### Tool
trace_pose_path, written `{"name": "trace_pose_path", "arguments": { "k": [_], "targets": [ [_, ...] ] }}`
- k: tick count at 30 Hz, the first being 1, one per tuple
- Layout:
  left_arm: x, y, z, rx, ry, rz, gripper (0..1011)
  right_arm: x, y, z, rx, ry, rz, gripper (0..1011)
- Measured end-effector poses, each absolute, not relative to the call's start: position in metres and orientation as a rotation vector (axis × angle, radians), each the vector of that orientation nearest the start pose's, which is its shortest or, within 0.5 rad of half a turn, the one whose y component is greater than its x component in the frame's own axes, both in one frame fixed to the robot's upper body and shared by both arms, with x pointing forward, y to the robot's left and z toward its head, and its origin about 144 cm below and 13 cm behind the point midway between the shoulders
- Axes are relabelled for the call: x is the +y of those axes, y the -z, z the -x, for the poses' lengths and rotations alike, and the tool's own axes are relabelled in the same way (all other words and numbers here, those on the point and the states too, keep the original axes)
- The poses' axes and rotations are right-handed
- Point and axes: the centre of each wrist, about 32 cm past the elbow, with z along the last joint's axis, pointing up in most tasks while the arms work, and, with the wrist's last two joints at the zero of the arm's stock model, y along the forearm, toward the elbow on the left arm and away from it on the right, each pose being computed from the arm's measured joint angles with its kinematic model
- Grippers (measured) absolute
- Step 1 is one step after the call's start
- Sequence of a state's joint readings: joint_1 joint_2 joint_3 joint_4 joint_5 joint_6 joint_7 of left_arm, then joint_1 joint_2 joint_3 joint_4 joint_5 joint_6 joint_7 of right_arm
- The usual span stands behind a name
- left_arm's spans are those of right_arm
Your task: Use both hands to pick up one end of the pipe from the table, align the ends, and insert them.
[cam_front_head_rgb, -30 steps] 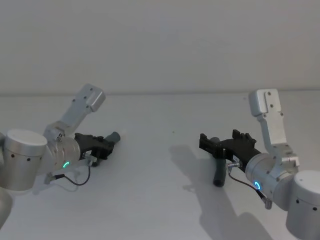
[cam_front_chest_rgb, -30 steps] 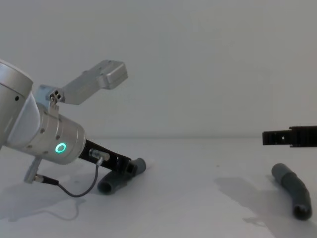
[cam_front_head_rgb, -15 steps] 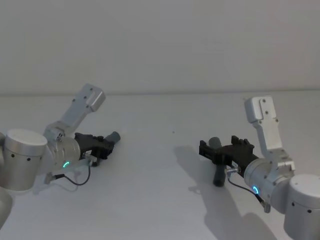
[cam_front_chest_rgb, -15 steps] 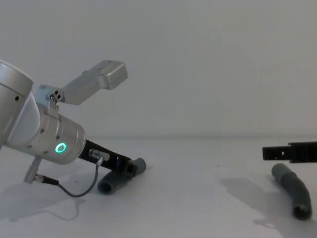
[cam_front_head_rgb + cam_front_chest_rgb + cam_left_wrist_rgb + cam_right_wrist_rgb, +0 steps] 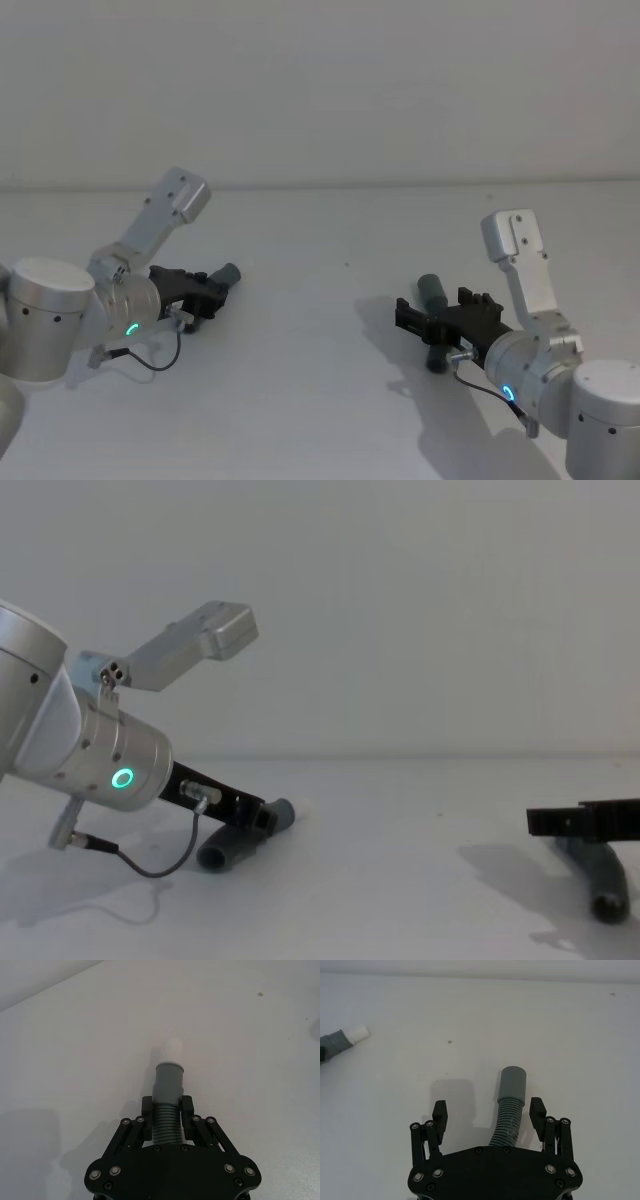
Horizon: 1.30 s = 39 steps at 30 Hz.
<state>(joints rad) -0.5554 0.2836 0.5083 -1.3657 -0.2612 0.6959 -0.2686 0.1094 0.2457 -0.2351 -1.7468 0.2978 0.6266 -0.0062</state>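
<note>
On the white table (image 5: 320,260) lie two dark grey pipe pieces. My left gripper (image 5: 167,1114) is shut on the ribbed middle of the left piece (image 5: 169,1072), whose narrower whitish end (image 5: 171,1049) sticks out past the fingers. In the head view that gripper (image 5: 207,291) sits low at the left. My right gripper (image 5: 488,1109) is open, one jaw on each side of the right piece (image 5: 511,1091), its round grey cuff pointing away. From the chest, the right gripper (image 5: 578,822) hangs just over that piece (image 5: 605,885).
A plain pale wall rises behind the table's far edge. A thin black cable (image 5: 150,865) loops under the left wrist. A wide bare stretch of table (image 5: 400,860) separates the two pipe pieces.
My right gripper has come down over the right pipe piece, so its open jaws now straddle it. The left arm and its piece have not moved.
</note>
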Motion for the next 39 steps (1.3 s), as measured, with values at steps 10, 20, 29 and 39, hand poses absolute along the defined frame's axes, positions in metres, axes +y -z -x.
{"name": "trace_pose_path", "arguments": {
  "k": [10, 20, 29, 39],
  "targets": [
    [0.1813, -1.2484, -0.5752, 0.187, -0.957, -0.554, 304, -0.214, -1.2115, -0.4746, 0.285, 1.272, 0.353, 1000],
    [0.1813, -1.2484, -0.5752, 0.187, -0.957, -0.554, 304, -0.2144, -1.2081, -0.4771, 0.282, 1.277, 0.367, 1000],
    [0.1813, -1.2484, -0.5752, 0.187, -0.957, -0.554, 304, -0.214, -1.2067, -0.4794, 0.282, 1.274, 0.377, 1000],
    [0.1813, -1.2483, -0.5752, 0.187, -0.957, -0.554, 304, -0.2139, -1.207, -0.4807, 0.287, 1.269, 0.389, 1000]
  ]
}}
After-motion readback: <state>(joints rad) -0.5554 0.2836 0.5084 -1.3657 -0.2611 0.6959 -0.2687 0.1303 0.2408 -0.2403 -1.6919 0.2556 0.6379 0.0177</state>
